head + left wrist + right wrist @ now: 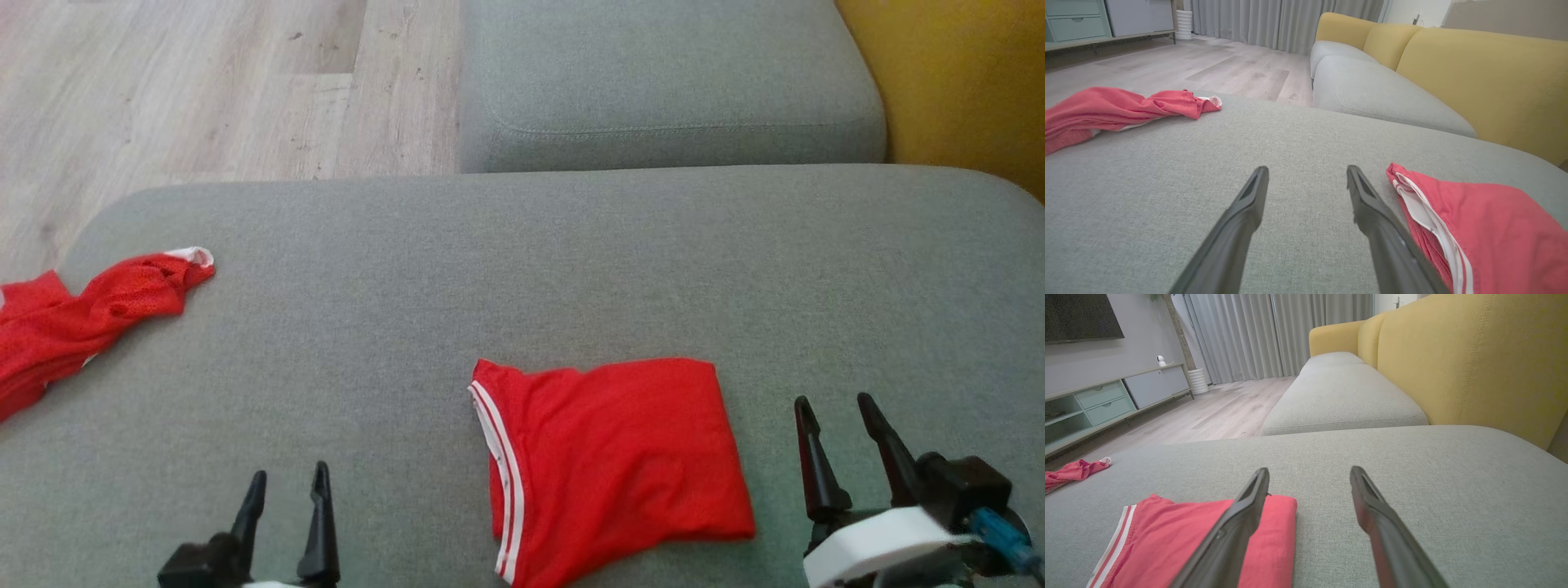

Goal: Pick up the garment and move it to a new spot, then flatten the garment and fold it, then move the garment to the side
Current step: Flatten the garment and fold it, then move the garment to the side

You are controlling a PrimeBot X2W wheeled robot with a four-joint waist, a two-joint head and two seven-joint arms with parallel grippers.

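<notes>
A red garment (612,465) with white stripes along its left edge lies folded flat on the grey cushion (522,269), near the front, between my two grippers. In the left wrist view the garment (1490,228) sits to the right of my fingers; in the right wrist view the garment (1180,543) lies to the left, partly behind one finger. My left gripper (290,483) stands open at the lower left, apart from the cloth. To the garment's right my right gripper (833,407) is open too. Neither holds anything.
A second red garment (73,322) lies crumpled at the cushion's far left edge, partly hanging over it. Beyond the cushion are another grey seat (669,82), a yellow backrest (963,82) on the right, and wooden floor (204,82).
</notes>
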